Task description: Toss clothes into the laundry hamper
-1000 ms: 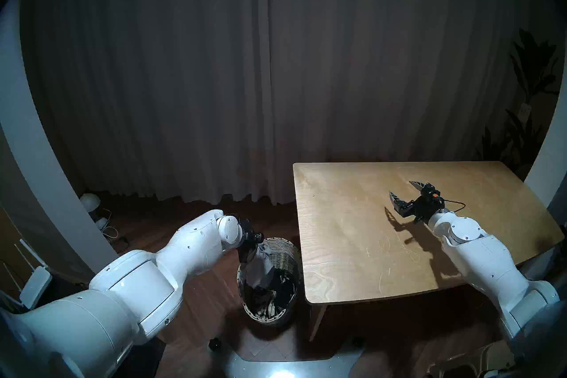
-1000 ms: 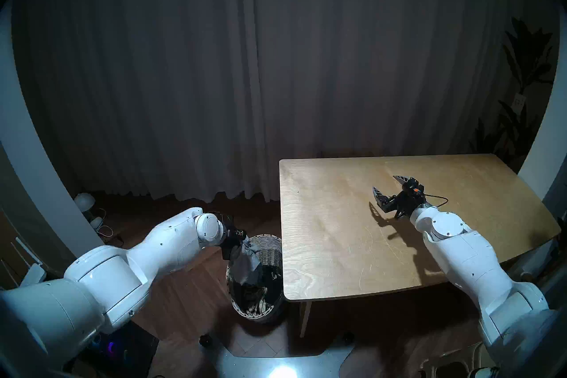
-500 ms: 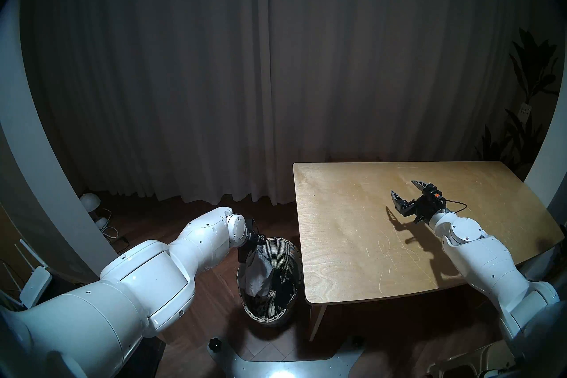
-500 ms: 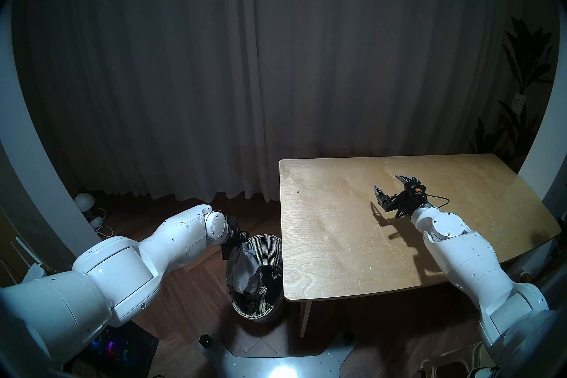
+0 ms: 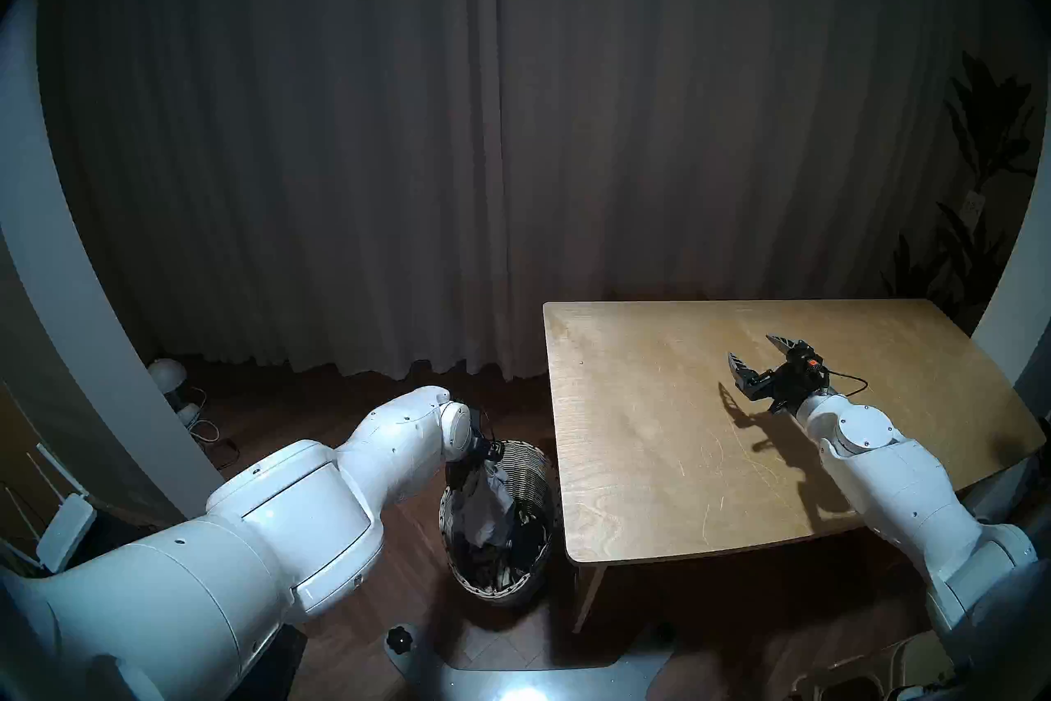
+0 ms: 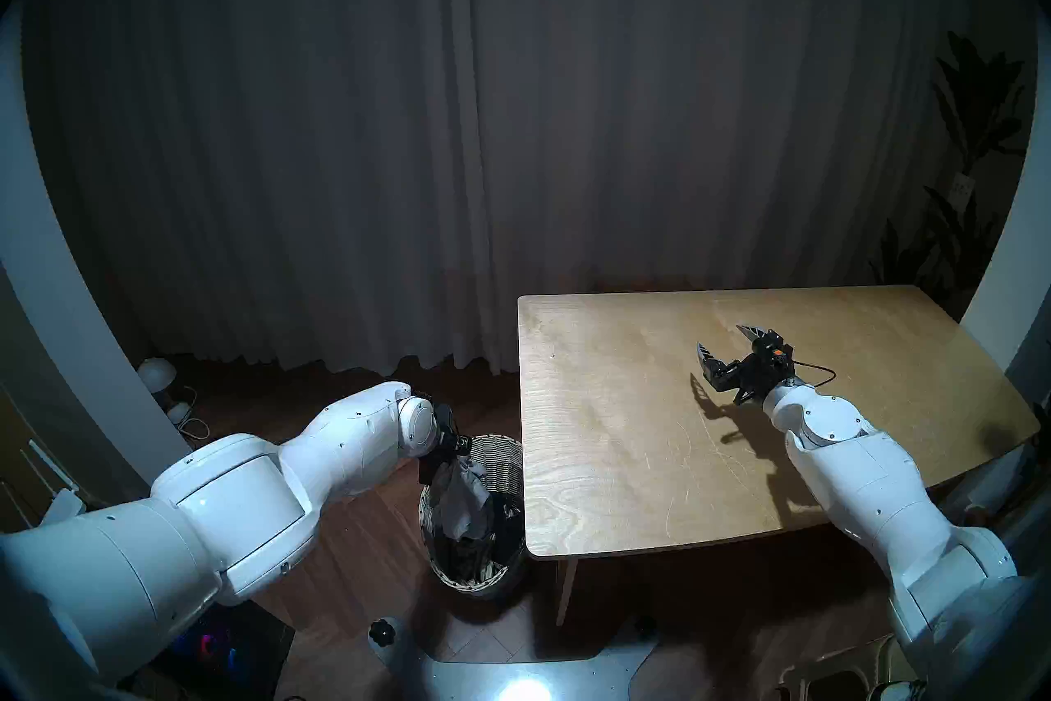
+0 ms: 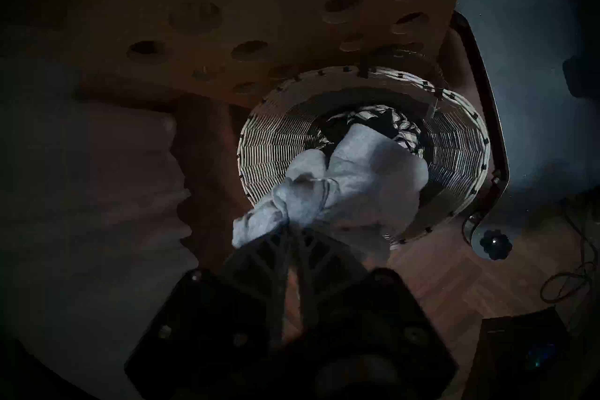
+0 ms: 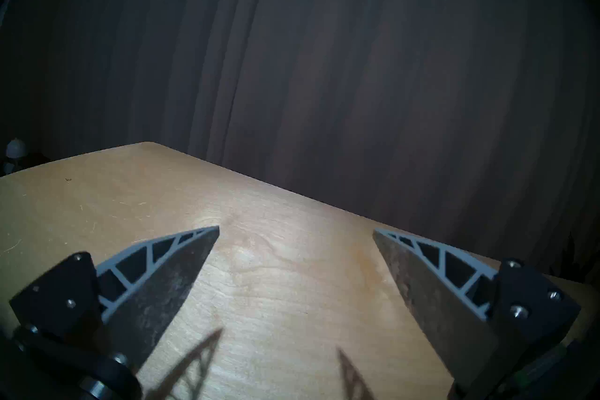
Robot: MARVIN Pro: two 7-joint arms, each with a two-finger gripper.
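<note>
My left gripper (image 5: 475,461) is shut on the heather grey garment (image 5: 483,503), which hangs from it into the mouth of the woven wicker hamper (image 5: 526,466) on the floor left of the table. In the left wrist view the fingers (image 7: 293,240) pinch the grey garment (image 7: 357,172) above the hamper (image 7: 269,143). The cream striped garment (image 7: 406,133) and a black garment (image 5: 526,526) lie inside. The olive-tan knit is not visible. My right gripper (image 5: 749,348) is open and empty, just above the wooden table (image 5: 654,455).
Dark curtains hang behind. The table's left edge stands close to the hamper. A white lamp (image 5: 166,372) and cables lie on the floor at the left. A plant (image 5: 984,159) stands at the far right. My base plate (image 5: 529,677) is below.
My left gripper has hardly moved, still holding the grey garment over the hamper. The right gripper has shifted only slightly and stays open.
</note>
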